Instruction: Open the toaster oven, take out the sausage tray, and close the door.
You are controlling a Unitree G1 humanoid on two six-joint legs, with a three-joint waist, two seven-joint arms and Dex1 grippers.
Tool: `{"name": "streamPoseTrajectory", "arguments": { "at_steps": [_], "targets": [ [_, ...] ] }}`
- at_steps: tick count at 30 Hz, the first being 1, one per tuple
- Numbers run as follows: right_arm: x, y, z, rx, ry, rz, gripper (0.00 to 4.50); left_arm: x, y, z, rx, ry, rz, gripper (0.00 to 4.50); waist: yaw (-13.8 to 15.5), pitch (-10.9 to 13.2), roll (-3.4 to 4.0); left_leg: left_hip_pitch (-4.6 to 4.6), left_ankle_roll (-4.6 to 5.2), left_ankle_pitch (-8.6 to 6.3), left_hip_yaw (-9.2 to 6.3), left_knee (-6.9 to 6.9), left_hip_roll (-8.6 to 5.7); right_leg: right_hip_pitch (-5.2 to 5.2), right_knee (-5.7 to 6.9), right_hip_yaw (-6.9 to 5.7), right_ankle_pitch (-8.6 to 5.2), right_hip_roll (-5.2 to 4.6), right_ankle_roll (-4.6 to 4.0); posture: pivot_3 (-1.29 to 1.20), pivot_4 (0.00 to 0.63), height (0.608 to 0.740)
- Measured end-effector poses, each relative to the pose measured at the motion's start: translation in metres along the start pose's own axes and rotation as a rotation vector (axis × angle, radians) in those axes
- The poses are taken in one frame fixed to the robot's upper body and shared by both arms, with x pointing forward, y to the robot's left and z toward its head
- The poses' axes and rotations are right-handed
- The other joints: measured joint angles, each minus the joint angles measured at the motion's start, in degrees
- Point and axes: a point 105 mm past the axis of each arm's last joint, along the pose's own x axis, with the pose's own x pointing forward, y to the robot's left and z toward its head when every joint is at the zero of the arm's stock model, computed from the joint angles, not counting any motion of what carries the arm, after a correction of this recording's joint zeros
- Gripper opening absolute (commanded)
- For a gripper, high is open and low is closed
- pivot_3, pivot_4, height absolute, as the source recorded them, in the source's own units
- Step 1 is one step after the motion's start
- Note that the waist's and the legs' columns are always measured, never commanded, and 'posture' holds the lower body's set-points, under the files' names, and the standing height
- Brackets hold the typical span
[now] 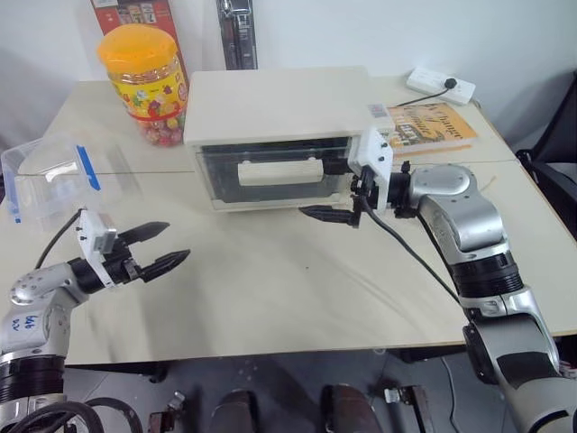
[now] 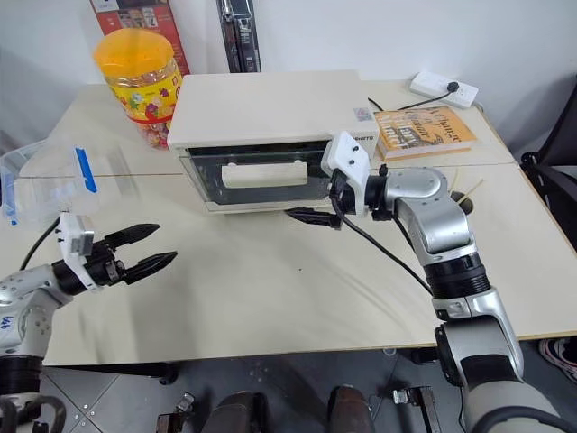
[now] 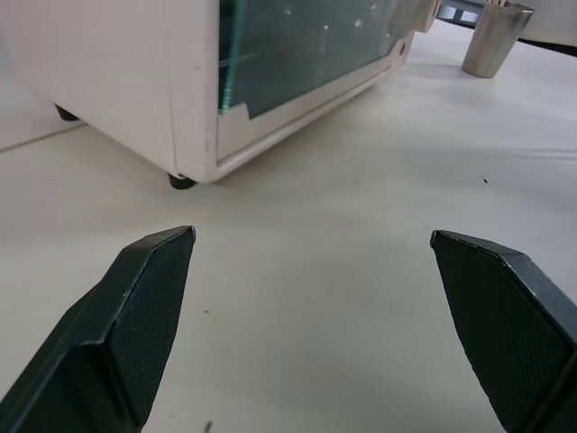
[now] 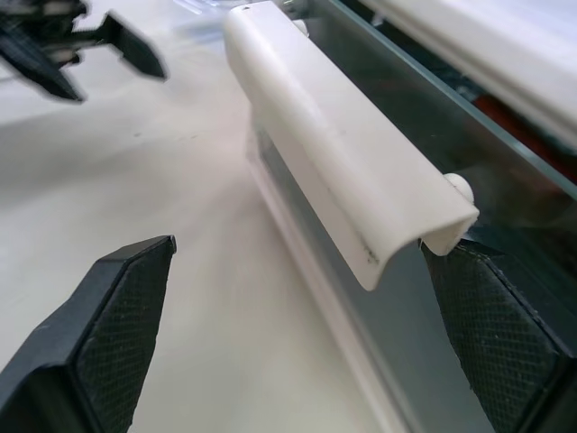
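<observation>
Toaster oven (image 1: 275,108) sits mid-table toward the back, door (image 1: 270,171) partly open, glass front facing the robot. Cream bar handle (image 1: 278,171) runs across the upper part of the glass.

Right gripper (image 4: 297,334) is up at the right end of the door, pointing left along the front. Fingers are spread wide and clamped on nothing. In the right wrist view the handle's near end sits between the two fingertips (image 4: 108,325); one pad looks to be against or just beside the glass under the handle end, the other is out over the table. Contact with the handle: cannot tell.

Left gripper (image 1: 153,251) hovers over the table (image 1: 297,289) well left of and in front of the oven, pointing toward the oven's lower left corner. Fingers are apart, empty.

Sausage tray: not clearly visible through the glass; a reddish patch shows behind the door in the right wrist view, too unclear to call.

Also on the table: clear plastic box with blue clip (image 1: 59,176) at left, candy jar with orange lid (image 1: 149,81) behind the oven's left corner, book (image 1: 433,122) and power strip (image 1: 440,84) at back right.
</observation>
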Motion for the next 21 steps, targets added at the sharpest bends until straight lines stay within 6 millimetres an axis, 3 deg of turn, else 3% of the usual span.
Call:
{"name": "streamPoseTrajectory", "arguments": {
  "at_steps": [3,11,15,18,21],
  "targets": [
    [-0.003,0.010,-0.003,0.020,0.013,0.026,4.50,-0.001,0.007,0.008,0.012,0.002,-0.002,4.46,-0.05,0.02,-0.03,0.00,0.00,0.00,0.03,0.01,0.00,0.00,-0.01,0.01,0.00,0.01,0.00,0.00,0.150,0.740],
    [-0.006,0.020,-0.009,0.023,0.015,0.017,4.50,0.001,0.010,0.031,-0.018,-0.061,-0.151,2.12,-0.02,0.06,-0.05,0.00,-0.02,-0.01,0.09,0.02,0.00,-0.06,0.01,0.01,0.00,0.02,0.00,0.00,0.150,0.740],
    [-0.006,0.025,-0.012,0.025,0.018,0.008,4.50,0.008,0.016,0.063,0.011,-0.150,-0.212,0.91,0.00,0.06,-0.07,0.02,-0.01,-0.02,0.12,0.05,0.00,-0.03,0.01,0.03,0.00,0.01,0.00,0.00,0.150,0.740],
    [-0.007,0.029,-0.013,0.028,0.021,0.003,4.50,0.012,0.021,0.076,0.013,-0.193,-0.243,0.02,-0.05,0.06,-0.07,0.02,-0.01,-0.02,0.12,0.02,0.00,-0.03,0.01,0.03,0.00,0.02,0.00,0.00,0.150,0.740],
    [-0.007,0.033,-0.015,0.033,0.023,-0.001,4.50,0.014,0.022,0.076,-0.003,-0.199,-0.284,0.02,-0.07,0.06,-0.07,0.02,-0.01,-0.02,0.15,0.03,0.00,-0.03,0.00,0.02,0.00,0.02,0.00,0.00,0.150,0.740]
  ]
}}
